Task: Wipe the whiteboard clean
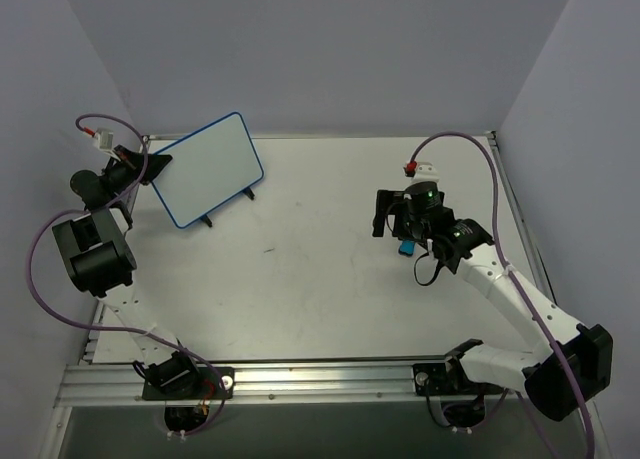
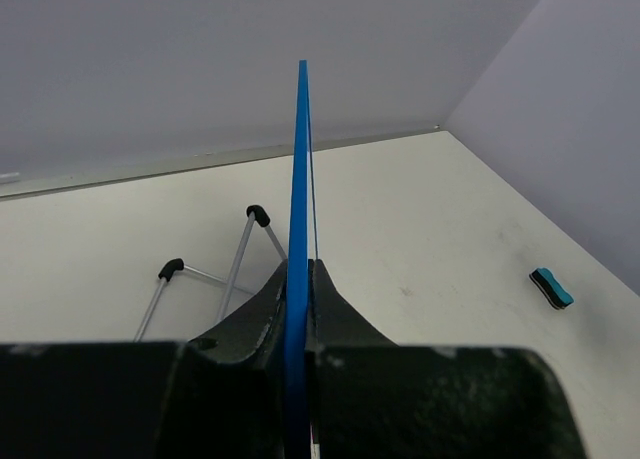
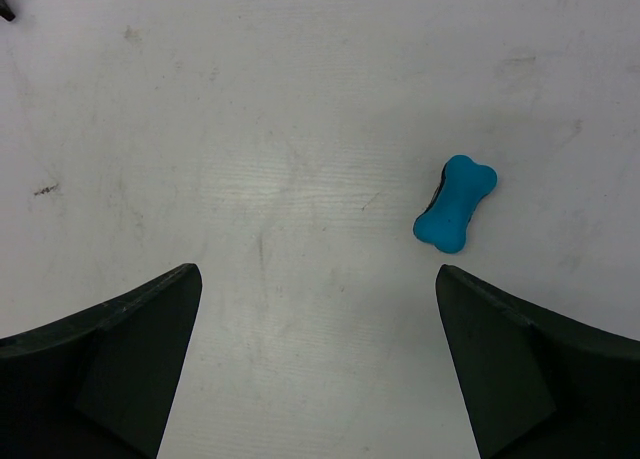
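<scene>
The whiteboard [image 1: 210, 169] is white with a blue frame and black feet; the eraser [image 3: 456, 204] is teal.

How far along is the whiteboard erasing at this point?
Looks done: the blue-framed white rectangular whiteboard shows no writing from above. In hand: the left end effector grips its edge. The right end effector is open, the small blue bone-shaped eraser lying free on the table. Left: probably only releasing the board.

The flat white table top [image 1: 300, 289] is scuffed, with a small dark mark [image 1: 268, 249] near its middle. A small blue bone-shaped eraser block [image 1: 406, 248] lies on its right half, well apart from the blue-framed whiteboard [image 1: 208, 169], whose black feet meet the far-left corner.
</scene>
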{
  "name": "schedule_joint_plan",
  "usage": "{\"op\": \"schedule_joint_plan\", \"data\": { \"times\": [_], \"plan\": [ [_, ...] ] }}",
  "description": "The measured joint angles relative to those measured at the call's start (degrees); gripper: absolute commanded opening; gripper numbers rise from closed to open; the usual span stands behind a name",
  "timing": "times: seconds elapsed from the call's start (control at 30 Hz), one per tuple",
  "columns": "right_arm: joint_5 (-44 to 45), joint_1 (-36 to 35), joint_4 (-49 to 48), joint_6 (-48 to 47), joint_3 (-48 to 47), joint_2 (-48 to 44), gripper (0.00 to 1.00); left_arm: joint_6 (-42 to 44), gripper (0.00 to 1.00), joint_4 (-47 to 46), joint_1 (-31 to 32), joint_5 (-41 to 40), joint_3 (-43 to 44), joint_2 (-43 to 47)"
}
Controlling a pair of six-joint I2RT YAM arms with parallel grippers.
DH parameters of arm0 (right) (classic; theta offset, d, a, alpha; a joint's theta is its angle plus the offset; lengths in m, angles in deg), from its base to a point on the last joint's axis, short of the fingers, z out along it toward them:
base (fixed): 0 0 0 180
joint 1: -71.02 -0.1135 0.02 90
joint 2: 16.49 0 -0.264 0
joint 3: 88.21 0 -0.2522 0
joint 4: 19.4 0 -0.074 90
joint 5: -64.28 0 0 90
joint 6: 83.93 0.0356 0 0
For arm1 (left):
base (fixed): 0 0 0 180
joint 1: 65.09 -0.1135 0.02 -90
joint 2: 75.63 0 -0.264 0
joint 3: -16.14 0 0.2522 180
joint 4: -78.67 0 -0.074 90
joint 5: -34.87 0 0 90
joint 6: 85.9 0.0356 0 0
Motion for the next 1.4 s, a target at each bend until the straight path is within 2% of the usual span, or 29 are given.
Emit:
{"op": "schedule_joint_plan", "data": {
  "times": [0.53,1.4],
  "plan": [
    [0.4,-2.0,0.0,-0.2,0.0,0.5,1.0,-0.5,0.02,0.0,0.0,0.9,2.4,-2.8],
    [1.7,-4.9,0.0,-0.2,0.0,0.0,1.0,0.7,0.02,-1.0,-1.6,-1.1,-2.8,-2.3]
  ]
}}
